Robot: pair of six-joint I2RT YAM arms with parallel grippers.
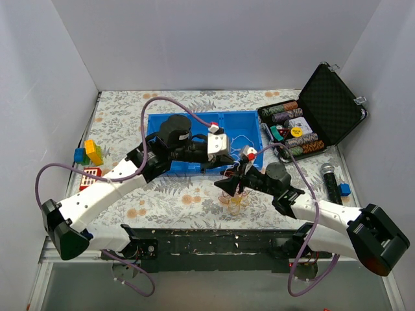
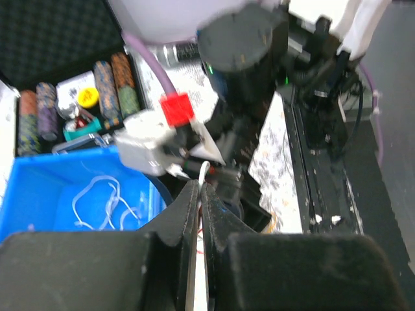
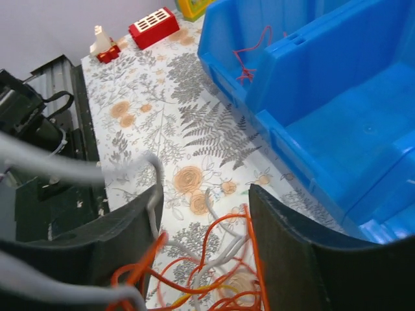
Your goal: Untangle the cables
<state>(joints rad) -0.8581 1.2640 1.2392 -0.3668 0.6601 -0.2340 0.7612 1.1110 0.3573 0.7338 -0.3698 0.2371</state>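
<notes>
The cables form a tangle (image 1: 233,197) of orange, white and yellow cords on the floral table in front of the blue bin (image 1: 194,123). My right gripper (image 1: 232,186) is open just above it. In the right wrist view the tangle (image 3: 217,272) lies between the spread fingers of that gripper (image 3: 204,194). My left gripper (image 1: 227,159) is beside it at the bin's front edge. In the left wrist view this gripper (image 2: 200,188) is shut on a thin white cable (image 2: 203,172). Another white cable (image 2: 97,197) lies in the bin, and a dark red cable (image 3: 249,55) in another compartment.
An open black case (image 1: 318,116) of poker chips stands at the back right. A microphone (image 1: 329,181) and a blue block (image 1: 344,189) lie at the right. Coloured toy blocks (image 1: 89,153) and a red piece (image 1: 91,176) lie at the left.
</notes>
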